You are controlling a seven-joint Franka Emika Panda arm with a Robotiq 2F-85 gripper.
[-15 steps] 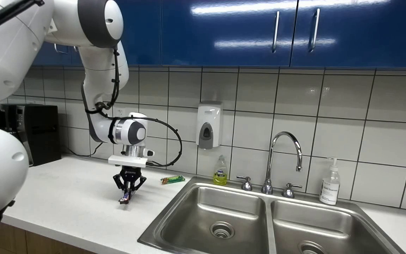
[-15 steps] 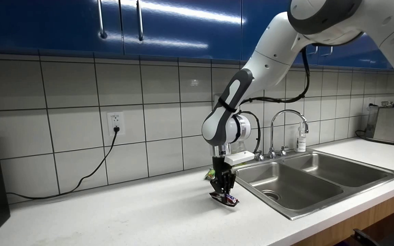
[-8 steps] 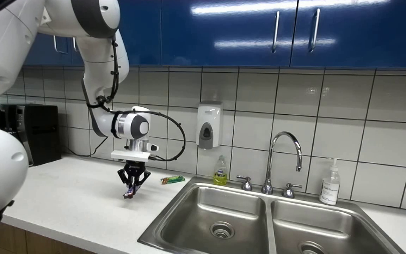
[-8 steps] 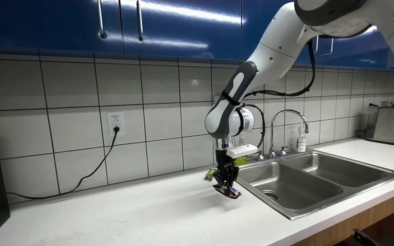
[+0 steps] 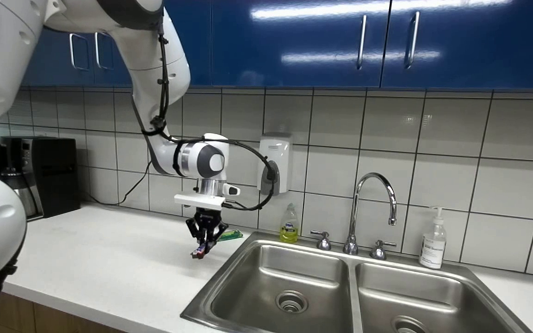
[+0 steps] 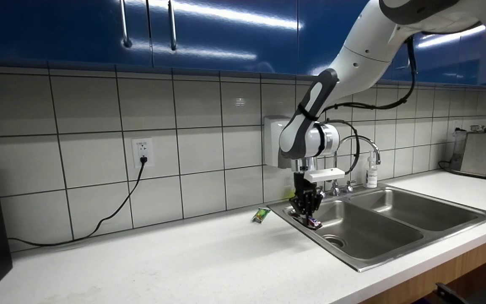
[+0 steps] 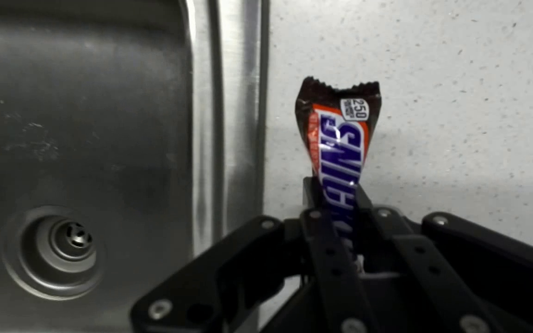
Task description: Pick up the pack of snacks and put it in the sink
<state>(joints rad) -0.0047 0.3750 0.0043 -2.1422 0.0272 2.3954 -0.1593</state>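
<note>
The pack of snacks is a brown packet with a blue, white and red Snickers label (image 7: 340, 143). My gripper (image 7: 337, 190) is shut on its middle, with one end sticking out past the fingers. The pack (image 5: 198, 252) and the gripper (image 5: 205, 246) hang above the counter, left of the sink (image 5: 354, 296) in an exterior view. In an exterior view, the gripper (image 6: 307, 219) and pack (image 6: 315, 223) overlap the near basin's rim (image 6: 336, 250). In the wrist view the pack is over the white counter, beside the sink's edge (image 7: 241, 115). The far end is hidden by the fingers.
A small green packet (image 6: 261, 214) lies on the counter near the wall. A dish soap bottle (image 5: 289, 226), faucet (image 5: 354, 208) and pump bottle (image 5: 433, 245) stand along the sink's back. A wall dispenser (image 5: 273, 148) is behind the arm. A black appliance (image 5: 58, 175) stands on the counter.
My gripper has risen from close to the counter and moved right in both exterior views, towards the sink. The pack has stayed in its fingers. The green packet has not moved.
</note>
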